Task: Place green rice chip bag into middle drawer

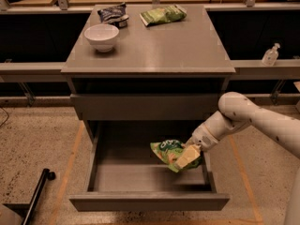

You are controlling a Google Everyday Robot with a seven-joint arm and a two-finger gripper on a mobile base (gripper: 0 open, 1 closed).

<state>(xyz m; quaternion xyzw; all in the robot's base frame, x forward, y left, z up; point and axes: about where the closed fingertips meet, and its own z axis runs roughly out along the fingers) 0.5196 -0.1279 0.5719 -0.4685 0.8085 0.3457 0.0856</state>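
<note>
One pincer (188,156) clamped on green rice chip bag (166,149), inside open middle drawer (140,202), right side; touching floor or not: cannot tell. Table (164,50) above carries white bowl (101,36), dark bag (113,13), pale green bag (162,15).

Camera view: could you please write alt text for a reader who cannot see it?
The robot's hand grips a green chip bag inside the open bottom drawer of a grey cabinet, near the drawer's right wall. On the cabinet top are a white bowl, a dark bag and a paler green bag.
</note>
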